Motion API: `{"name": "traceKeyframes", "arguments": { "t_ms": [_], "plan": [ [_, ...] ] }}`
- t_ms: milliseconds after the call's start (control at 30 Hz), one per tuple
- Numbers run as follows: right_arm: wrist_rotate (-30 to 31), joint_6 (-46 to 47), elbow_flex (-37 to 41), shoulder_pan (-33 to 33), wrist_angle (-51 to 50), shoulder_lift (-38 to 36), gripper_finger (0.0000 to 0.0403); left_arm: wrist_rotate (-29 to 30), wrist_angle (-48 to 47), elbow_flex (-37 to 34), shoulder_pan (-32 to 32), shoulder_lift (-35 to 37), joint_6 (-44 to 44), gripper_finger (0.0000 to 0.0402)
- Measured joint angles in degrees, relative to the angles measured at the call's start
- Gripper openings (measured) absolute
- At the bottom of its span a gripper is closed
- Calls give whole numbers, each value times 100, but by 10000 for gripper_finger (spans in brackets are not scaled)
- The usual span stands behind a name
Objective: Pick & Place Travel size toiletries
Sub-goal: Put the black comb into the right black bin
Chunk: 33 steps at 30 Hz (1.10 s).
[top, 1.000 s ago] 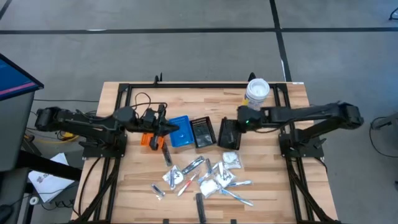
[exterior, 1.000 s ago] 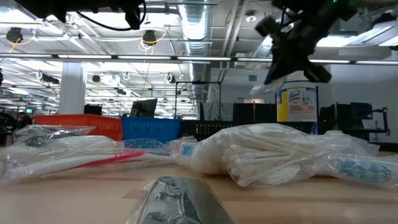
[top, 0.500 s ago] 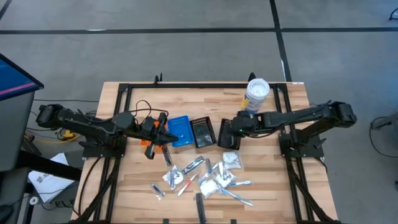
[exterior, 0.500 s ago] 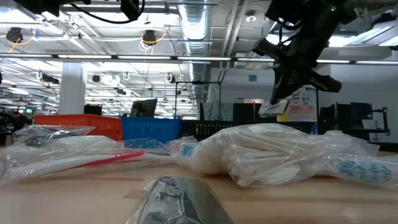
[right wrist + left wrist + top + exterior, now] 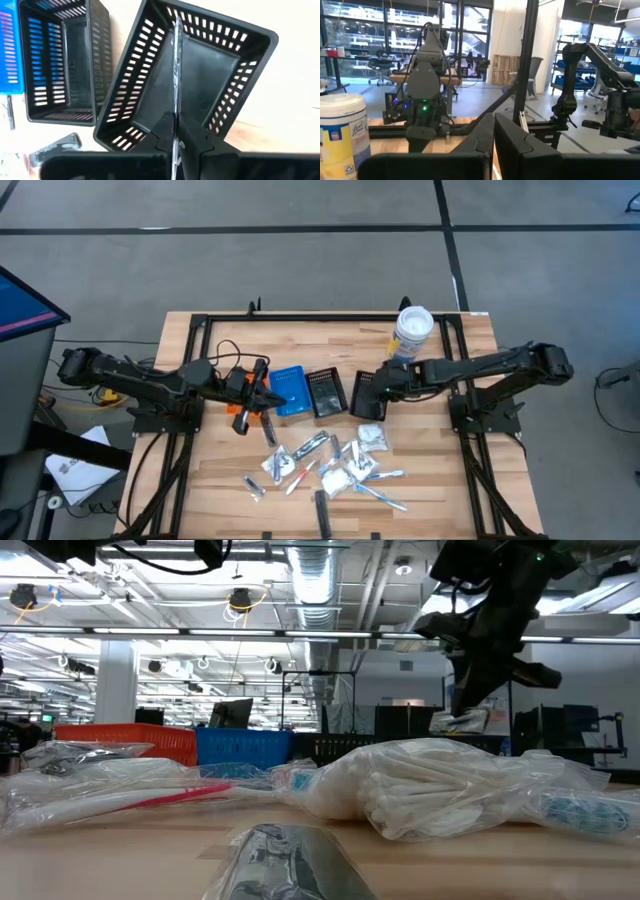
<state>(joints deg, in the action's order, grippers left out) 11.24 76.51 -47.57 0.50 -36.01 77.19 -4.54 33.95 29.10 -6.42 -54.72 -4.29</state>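
Right tool [image 5: 176, 142] poised over a bin, ready to drop its catch

Its fingers are pinched shut on a thin silvery sachet [image 5: 175, 75], held edge-on directly above the black bin [image 5: 210, 70]; next it should part them. The left tool [image 5: 262, 392] is shut and empty; remaining toiletries [image 5: 330, 465] lie on the bench [image 5: 430, 490] below.

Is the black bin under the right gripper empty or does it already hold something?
Empty: the black bin shows a bare floor; the right gripper holds a sachet above it.
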Motion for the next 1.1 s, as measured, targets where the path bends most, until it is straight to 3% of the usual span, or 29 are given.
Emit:
{"name": "traceKeyframes", "arguments": {
  "t_ms": [433, 633, 800, 1100],
  "plan": [
    [76, -395, 2, -16, 126, 0, 142, -2, 34, 0, -4, 7, -2, 8],
    [18, -1202, 4, -10, 770, -126, 189, -4, 24, 0, -4, 7, -4, 8],
    [-396, -2048, 4, -49, 1430, -580, 204, -9, -4, 0, -4, 5, -6, 8],
    [-433, -3034, -7, -785, 2410, -1365, 189, -9, -87, 0, -4, 3, -99, 8]
  ]
}}
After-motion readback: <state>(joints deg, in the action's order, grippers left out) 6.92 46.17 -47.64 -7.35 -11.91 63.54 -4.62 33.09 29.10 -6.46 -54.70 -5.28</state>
